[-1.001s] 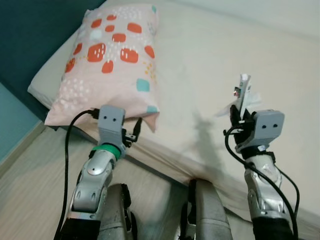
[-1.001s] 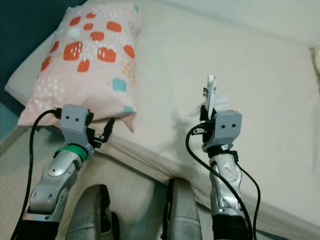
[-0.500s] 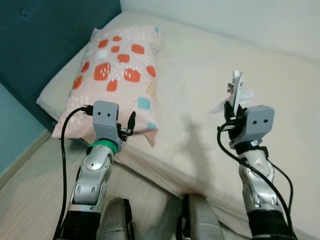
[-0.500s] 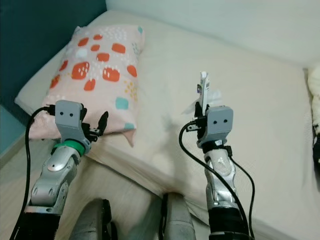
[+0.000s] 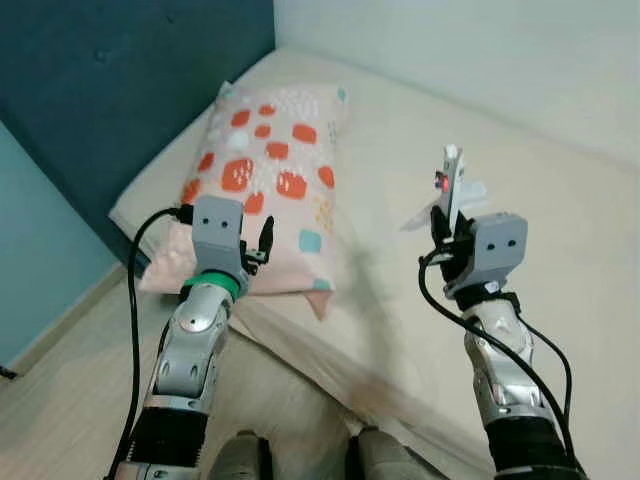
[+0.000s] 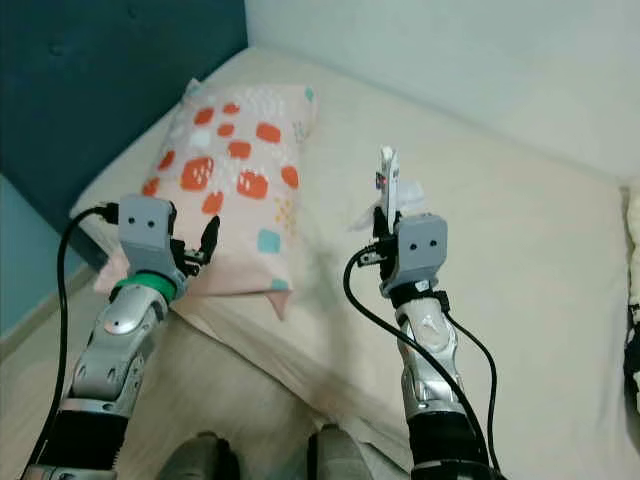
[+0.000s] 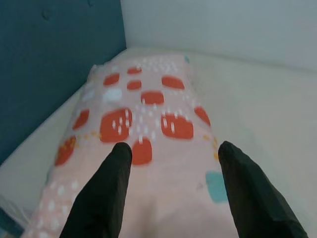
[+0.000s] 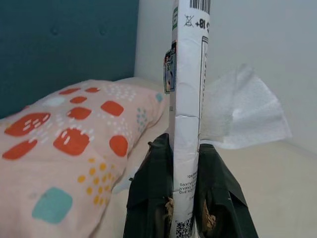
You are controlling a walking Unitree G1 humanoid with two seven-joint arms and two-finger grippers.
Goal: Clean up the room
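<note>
Pink pillow (image 5: 270,190) lies on the bed (image 5: 560,220) by the headboard (image 5: 120,90). Right end effector (image 8: 185,163) is clamped on an upright packet (image 8: 188,99) with a tissue (image 8: 242,111). Left end effector (image 7: 173,148), fingers apart, hovers over the pillow.

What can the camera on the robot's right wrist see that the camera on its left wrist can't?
The right wrist view shows the right gripper with its jaws shut on a flat white packet printed with a barcode and small text, held upright, and a white tissue sticking out beside it.

The left wrist view shows the left gripper with its jaws open and nothing between them, over the pillow.

Both show the pink pillow with red and teal patches, the cream bed, the dark teal headboard and the pale wall.
</note>
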